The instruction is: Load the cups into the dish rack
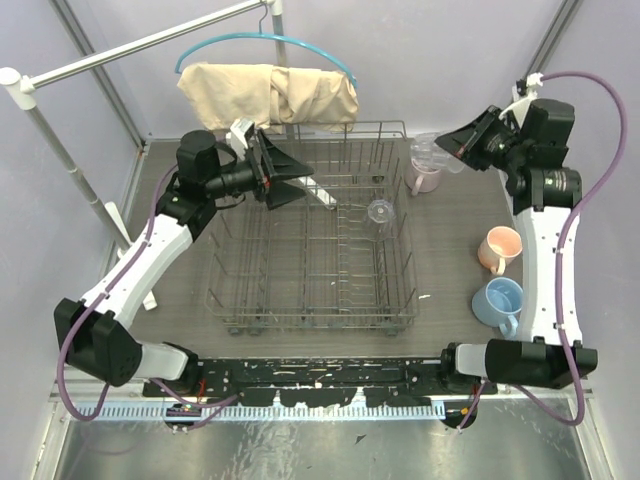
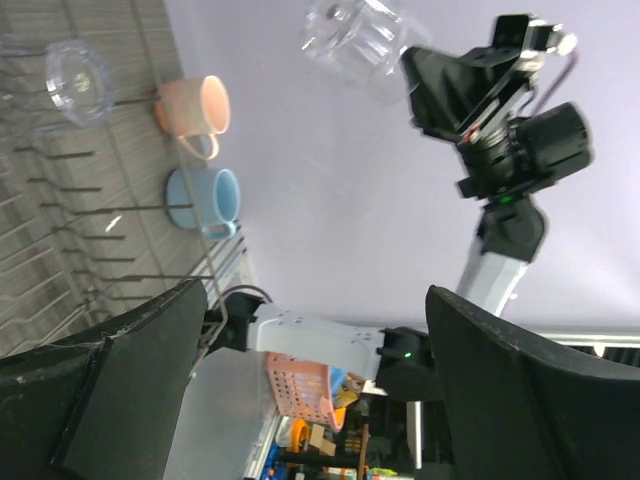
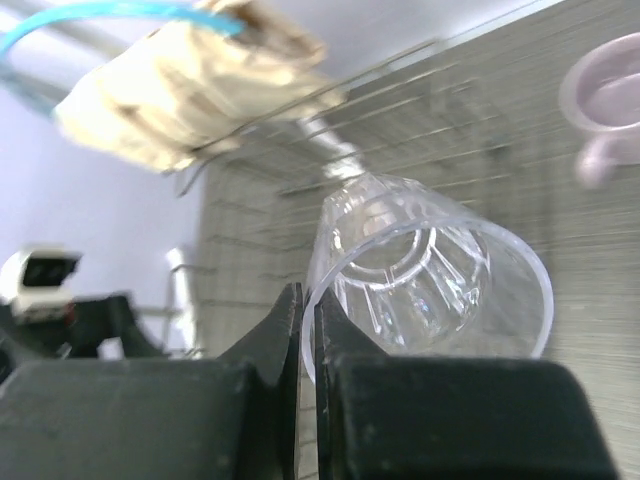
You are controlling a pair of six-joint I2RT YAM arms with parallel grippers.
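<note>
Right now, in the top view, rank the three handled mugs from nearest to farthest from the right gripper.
1. Mauve-pink mug, far back, right beside the right gripper holding the clear tumbler.
2. Peach-orange mug, farther forward on the right.
3. Light blue mug, farthest forward, on the right.

The dish rack (image 1: 310, 322) stands mid-tabletop (image 1: 450, 230), with one tumbler (image 1: 380, 211) inside it by its right wall. The far mug (image 1: 425, 182) sits just off the rack's far right corner. The middle mug (image 1: 500, 248) and near mug (image 1: 499, 302) sit by the tabletop's right edge, one behind the other. Above the far mug, a second tumbler (image 1: 428, 150) hangs pinched in the right gripper (image 1: 455, 150). A cloth (image 1: 268, 95) hangs behind the rack.
</note>
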